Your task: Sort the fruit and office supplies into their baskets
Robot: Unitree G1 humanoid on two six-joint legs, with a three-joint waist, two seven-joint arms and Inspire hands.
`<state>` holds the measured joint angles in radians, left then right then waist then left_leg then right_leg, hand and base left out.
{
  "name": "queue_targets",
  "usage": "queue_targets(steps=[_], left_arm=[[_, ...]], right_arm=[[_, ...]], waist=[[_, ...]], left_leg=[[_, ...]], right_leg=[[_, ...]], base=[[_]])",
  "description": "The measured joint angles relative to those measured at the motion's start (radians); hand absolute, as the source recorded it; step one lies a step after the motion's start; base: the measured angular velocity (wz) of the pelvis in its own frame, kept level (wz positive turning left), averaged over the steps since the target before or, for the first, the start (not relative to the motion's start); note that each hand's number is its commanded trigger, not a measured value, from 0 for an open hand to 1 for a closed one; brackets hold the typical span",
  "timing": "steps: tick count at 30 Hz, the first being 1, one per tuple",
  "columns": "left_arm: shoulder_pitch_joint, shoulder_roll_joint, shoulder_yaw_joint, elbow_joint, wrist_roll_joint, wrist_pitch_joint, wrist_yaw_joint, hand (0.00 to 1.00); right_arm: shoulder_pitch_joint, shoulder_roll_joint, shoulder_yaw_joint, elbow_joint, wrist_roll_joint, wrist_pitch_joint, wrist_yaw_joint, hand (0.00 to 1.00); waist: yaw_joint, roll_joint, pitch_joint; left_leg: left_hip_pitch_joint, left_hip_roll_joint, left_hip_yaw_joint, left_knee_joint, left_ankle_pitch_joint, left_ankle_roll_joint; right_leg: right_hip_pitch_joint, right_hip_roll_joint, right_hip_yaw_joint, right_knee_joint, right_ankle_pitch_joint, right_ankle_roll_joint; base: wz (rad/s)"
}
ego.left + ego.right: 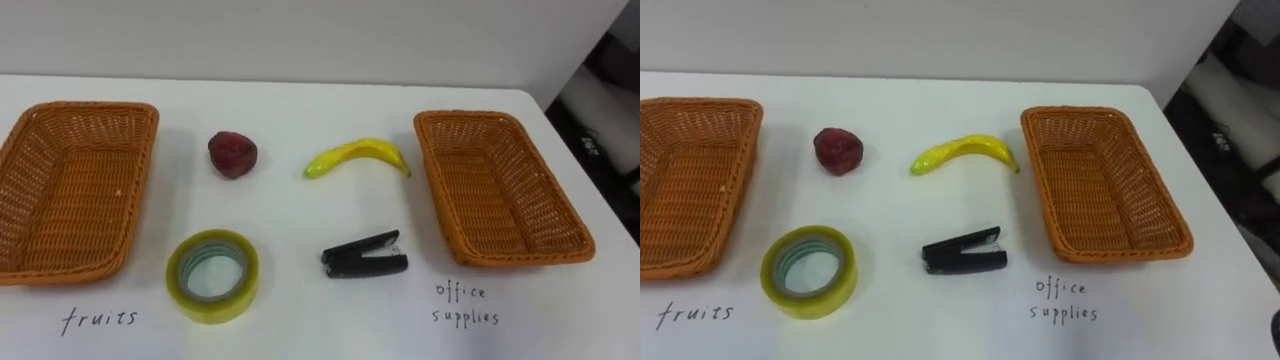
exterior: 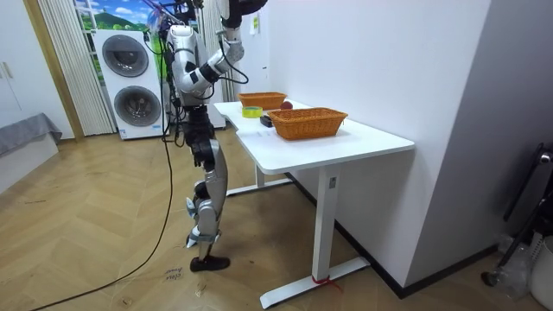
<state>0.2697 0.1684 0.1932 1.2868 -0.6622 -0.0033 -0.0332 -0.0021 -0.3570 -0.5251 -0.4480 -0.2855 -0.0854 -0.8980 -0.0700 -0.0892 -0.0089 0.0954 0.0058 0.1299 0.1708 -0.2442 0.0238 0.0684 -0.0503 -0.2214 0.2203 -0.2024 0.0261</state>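
Observation:
On the white table [image 1: 300, 230] a dark red fruit [image 1: 232, 154] and a yellow banana [image 1: 358, 156] lie in the back row between two wicker baskets. In front of them are a yellowish roll of tape [image 1: 212, 277] and a black stapler [image 1: 365, 256]. The left basket [image 1: 60, 200] has "fruits" written before it, and the right basket [image 1: 500, 190] has "office supplies". Both baskets hold nothing. In the room view I stand at the table's long side, with my right hand [image 2: 231, 39] raised high, well above the table top.
The wall runs just behind the table. The table's right edge [image 1: 590, 170] drops off to dark floor with some clutter. In the room view two stacked washing machines [image 2: 130, 82] stand behind me, across wooden floor.

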Motion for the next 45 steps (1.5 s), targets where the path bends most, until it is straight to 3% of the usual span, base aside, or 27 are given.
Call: queue_targets(steps=[9,16,20,30,36,39,45], left_arm=[[-0.021,-0.005,-0.009,0.033,0.003,-0.001,-0.05,0.0],[-0.026,0.002,-0.021,0.031,0.01,-0.001,-0.067,0.0],[-0.031,0.005,-0.02,0.029,0.034,-0.002,-0.085,0.0],[-0.038,0.008,-0.02,0.029,0.048,0.003,-0.124,0.0],[-0.041,0.009,-0.02,0.027,0.048,0.011,-0.125,0.0],[-0.043,0.011,-0.02,0.021,0.048,0.012,-0.125,0.0],[-0.039,0.025,-0.021,-0.002,0.086,0.016,-0.131,0.0]], right_arm=[[-0.047,0.0,0.13,-0.038,0.001,0.021,0.198,0.0],[-0.048,-0.002,0.244,-0.03,-0.003,0.045,0.392,0.0],[-0.047,-0.002,0.276,-0.03,-0.004,0.06,0.473,0.0],[-0.048,-0.003,0.361,-0.006,-0.025,0.094,0.689,0.0],[-0.048,-0.003,0.415,0.004,-0.044,0.132,0.784,0.0],[-0.048,-0.003,0.43,0.006,-0.058,0.132,0.836,0.0],[-0.048,-0.004,0.456,0.034,-0.08,0.169,0.965,0.0]], waist=[[0.038,0.001,0.0008],[0.057,-0.011,0.0141],[0.074,-0.016,0.0112],[0.103,-0.009,0.0128],[0.107,-0.007,0.0124],[0.106,-0.007,0.0116],[0.11,-0.017,0.0085]], left_leg=[[0.002,0.001,0.0,0.004,0.0,0.0],[-0.007,0.0,-0.005,0.006,0.0,0.0],[-0.019,0.0,-0.005,0.009,0.0,0.0],[-0.032,-0.002,-0.029,0.03,0.001,0.0],[-0.035,0.004,-0.038,0.034,0.001,-0.001],[-0.035,0.004,-0.041,0.032,0.001,-0.001],[-0.021,0.003,-0.042,0.033,0.001,-0.001]], right_leg=[[0.001,0.0,-0.001,0.0,0.0,0.0],[-0.003,-0.001,-0.003,-0.001,0.0,0.0],[-0.015,-0.001,-0.003,-0.001,0.0,0.0],[-0.004,-0.002,-0.015,-0.019,0.001,-0.002],[0.002,-0.002,-0.029,-0.018,0.005,-0.005],[0.005,-0.002,-0.03,-0.018,0.007,-0.005],[0.018,-0.002,-0.029,-0.018,0.008,-0.005]], base=[[0.0],[0.01],[0.0],[0.07],[0.04],[0.03],[0.0]])
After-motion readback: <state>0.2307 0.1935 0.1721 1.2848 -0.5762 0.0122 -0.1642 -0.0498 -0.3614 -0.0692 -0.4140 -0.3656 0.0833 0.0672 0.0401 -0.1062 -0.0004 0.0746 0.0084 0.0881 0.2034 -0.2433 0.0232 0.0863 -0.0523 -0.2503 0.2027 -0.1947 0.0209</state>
